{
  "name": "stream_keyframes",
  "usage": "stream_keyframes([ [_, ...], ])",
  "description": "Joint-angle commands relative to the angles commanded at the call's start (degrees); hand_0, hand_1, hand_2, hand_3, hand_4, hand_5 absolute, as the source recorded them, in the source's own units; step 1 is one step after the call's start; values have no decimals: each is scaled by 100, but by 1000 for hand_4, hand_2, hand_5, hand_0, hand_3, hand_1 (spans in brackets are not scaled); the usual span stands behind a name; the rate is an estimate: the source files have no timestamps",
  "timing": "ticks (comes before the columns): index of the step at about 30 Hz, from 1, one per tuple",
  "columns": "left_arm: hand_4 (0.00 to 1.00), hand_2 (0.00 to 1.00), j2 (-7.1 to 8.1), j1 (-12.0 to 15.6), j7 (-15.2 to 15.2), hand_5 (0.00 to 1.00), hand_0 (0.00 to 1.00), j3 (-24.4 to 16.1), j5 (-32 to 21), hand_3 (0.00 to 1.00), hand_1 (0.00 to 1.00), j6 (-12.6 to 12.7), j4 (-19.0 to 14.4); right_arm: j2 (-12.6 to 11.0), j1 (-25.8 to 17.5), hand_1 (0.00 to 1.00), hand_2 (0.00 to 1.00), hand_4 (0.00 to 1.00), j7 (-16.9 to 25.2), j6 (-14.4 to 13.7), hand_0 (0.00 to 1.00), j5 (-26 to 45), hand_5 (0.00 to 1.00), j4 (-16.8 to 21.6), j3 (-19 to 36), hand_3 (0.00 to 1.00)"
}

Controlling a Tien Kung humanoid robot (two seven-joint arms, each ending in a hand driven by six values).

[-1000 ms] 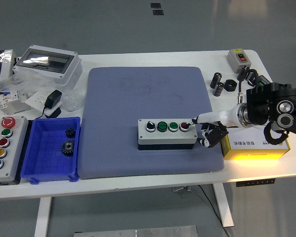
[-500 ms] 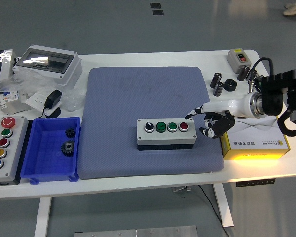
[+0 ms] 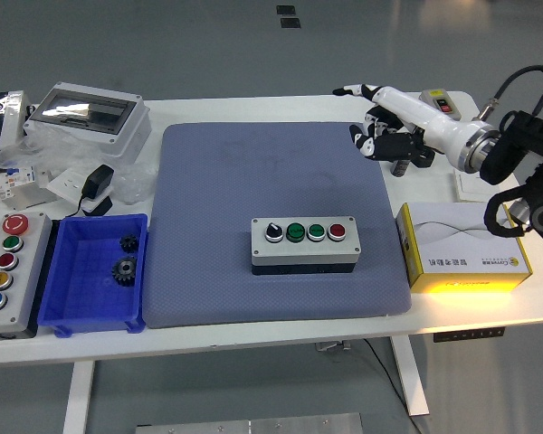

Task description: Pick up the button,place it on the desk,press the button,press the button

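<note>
The grey button box (image 3: 305,240) lies on the blue mat (image 3: 253,181), just front right of its middle. It carries a black knob, two green buttons and a red button (image 3: 336,231) in a row. My right hand (image 3: 357,114) is raised over the mat's back right corner, well away from the box. Its index finger (image 3: 347,90) points left, the other fingers are curled, and it holds nothing. The left arm is out of view.
A yellow and white carton (image 3: 463,258) lies right of the mat. A blue bin (image 3: 95,271) with two gears and a grey multi-button station (image 3: 9,262) stand at the left. A clear-lid enclosure (image 3: 89,113), bags and an adapter are at the back left. A small switch box (image 3: 439,104) is at the back right.
My right hand has lifted off the red button and pulled back and up to the mat's back right corner. The button box has shifted slightly left.
</note>
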Motion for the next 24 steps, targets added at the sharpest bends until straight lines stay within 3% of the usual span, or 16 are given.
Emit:
stream_keyframes([
  [2, 672, 617, -9, -3, 2, 59, 643, -12, 27, 603, 563, -4, 0, 301, -277, 72, 227, 349, 327, -369, 2, -45, 187, -191, 270, 938],
  [3, 673, 618, -12, -5, 2, 68, 643, -15, 39, 603, 565, -6, 0, 437, -402, 93, 312, 468, 480, -538, 30, -22, 255, -269, 384, 912],
  [8, 673, 618, -28, -19, 5, 68, 643, -14, 75, 603, 565, -22, 0, 1152, -1066, 93, 312, 468, 1463, -1494, 30, 575, 255, -702, 477, 912],
  [9, 672, 618, -28, -22, 6, 72, 643, -17, 83, 603, 565, -24, 0, 1233, -1150, 148, 394, 517, 1603, -1614, 57, 673, 269, -728, 456, 838],
  [14, 672, 618, 9, -70, -2, 72, 643, -54, 159, 603, 565, -36, 0, 1404, -1682, 148, 394, 517, 2495, -2324, 57, 1379, 269, -796, 408, 838],
  [15, 672, 618, 18, -84, -4, 74, 643, -59, 170, 604, 565, -38, 0, 1397, -1773, 252, 478, 534, 2634, -2410, 162, 1510, 277, -817, 430, 752],
  [20, 672, 618, 61, -163, -29, 74, 643, -59, 183, 604, 565, -48, 0, 1341, -2087, 252, 478, 534, 3345, -2509, 162, 2260, 277, -982, 572, 752],
  [21, 673, 618, 67, -175, -30, 77, 644, -65, 193, 603, 565, -51, 0, 1330, -2109, 485, 587, 531, 3454, -2486, 406, 2392, 245, -1018, 602, 697],
  [24, 673, 618, 90, -198, -27, 77, 644, -82, 218, 603, 565, -54, 0, 1303, -2125, 485, 587, 531, 3715, -2380, 406, 2781, 245, -1103, 667, 697],
])
